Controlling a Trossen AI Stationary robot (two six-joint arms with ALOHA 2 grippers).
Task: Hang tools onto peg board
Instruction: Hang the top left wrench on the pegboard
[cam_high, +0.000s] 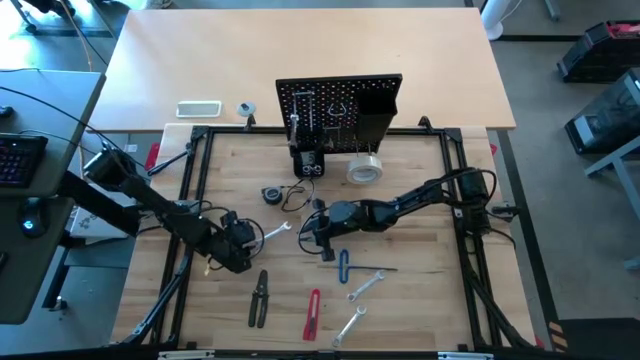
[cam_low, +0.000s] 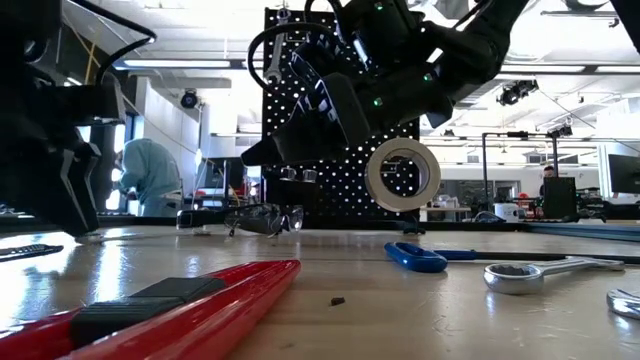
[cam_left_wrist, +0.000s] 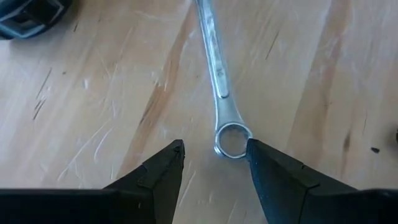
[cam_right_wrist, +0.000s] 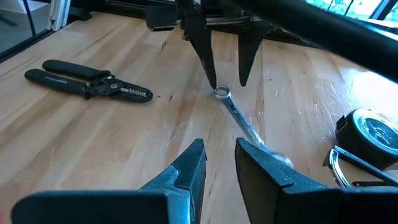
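A silver wrench (cam_high: 276, 235) lies flat on the wooden table between my two grippers. My left gripper (cam_left_wrist: 213, 149) points steeply down over the wrench's ring end (cam_left_wrist: 233, 140), open, with a fingertip on either side of the ring. My right gripper (cam_right_wrist: 219, 149) hovers above the table near the wrench's other end (cam_right_wrist: 273, 159), open by a narrow gap with nothing between its fingers. The black peg board (cam_high: 340, 105) stands upright at the table's far side, with a pale tape roll (cam_high: 365, 170) in front of it. My left gripper comes at the wrench from above. One fingertip (cam_left_wrist: 252, 148) stands right at the rim of the ring end (cam_left_wrist: 247, 134). I cannot tell whether it touches. The wrench lies flat on the table.
Black-handled pliers (cam_high: 260, 297), a red-handled cutter (cam_high: 313, 313), a blue-handled tool (cam_high: 343, 265) and two more wrenches (cam_high: 365, 285) lie toward the near edge. A tape measure (cam_high: 272, 193) and safety glasses (cam_low: 262, 218) lie in front of the board. A black frame (cam_high: 190, 170) borders the table.
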